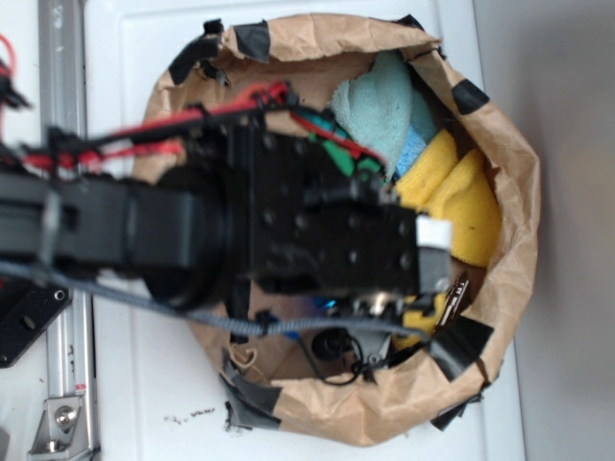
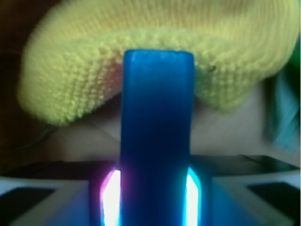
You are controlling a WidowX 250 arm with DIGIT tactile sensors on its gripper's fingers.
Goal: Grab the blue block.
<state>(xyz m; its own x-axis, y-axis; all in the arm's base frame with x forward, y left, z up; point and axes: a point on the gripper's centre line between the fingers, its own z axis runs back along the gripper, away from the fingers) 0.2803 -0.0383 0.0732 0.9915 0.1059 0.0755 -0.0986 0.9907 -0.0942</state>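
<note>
Pinching the blue block (image 2: 157,136) in our gripper (image 2: 155,197), just below the yellow cloth (image 2: 141,52), we judge it grabbed; only lifting remains.

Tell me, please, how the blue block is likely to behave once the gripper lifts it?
The blue block looks stiff: its edges stay straight between the fingers pressed to both sides. Its smooth, flat faces suggest that it could slip if squeezed lightly. Boxy rather than round, it probably won't roll, unlike the soft yellow cloth behind, which would flop.
</note>
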